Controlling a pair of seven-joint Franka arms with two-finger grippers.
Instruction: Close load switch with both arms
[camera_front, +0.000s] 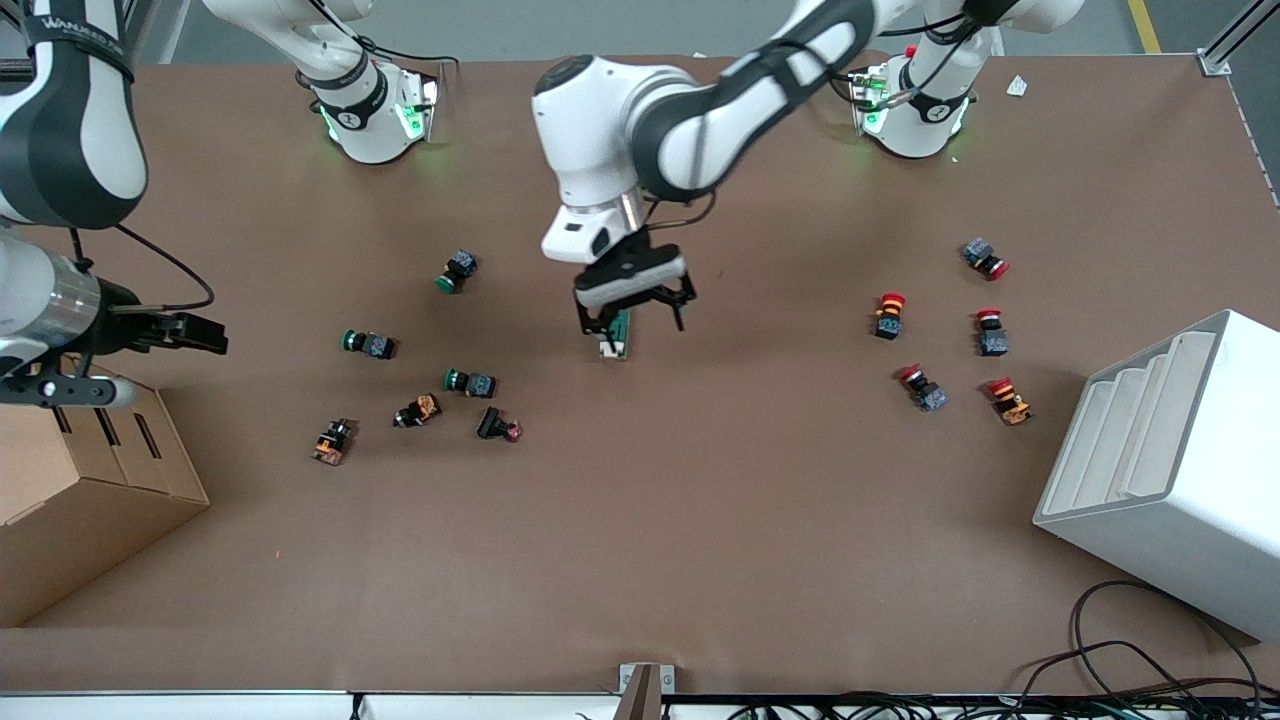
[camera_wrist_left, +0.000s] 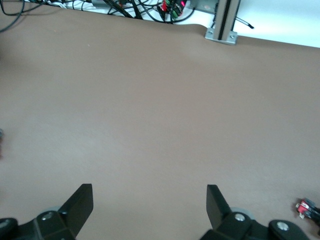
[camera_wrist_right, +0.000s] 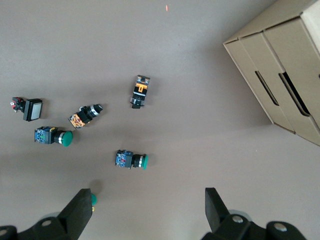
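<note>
The load switch (camera_front: 616, 335) lies on the brown surface (camera_front: 640, 520) near its middle, behind the left end effector (camera_front: 633, 312) in the front view. Only a strip of dark green body and a pale end piece show between the two fingers; the rest is hidden by the end effector. The left wrist view shows the fingers spread wide with bare surface between their tips, so the left end effector is open and holds nothing. No finger touches the switch.

The right end effector (camera_front: 205, 335) hangs over the surface at the right arm's end of the table, beside the cardboard box (camera_front: 90, 480). Its fingers are also apart and empty, and it is moving slowly. Under it lie a few green-capped push buttons (camera_wrist_right: 131, 160), well apart from the switch.

The switch looks like a small, rigid plastic part, so it is likely light and would slide or tip easily under a push from one side. That is probably why two arms are wanted: one to pin the body, the other to move the handle. The long flat sides of the green body seem the best place to clamp, square across the narrow width. The pale handle end should stay free. Smooth plastic may slip, so the fingers should close firmly and low, near the surface.
</note>
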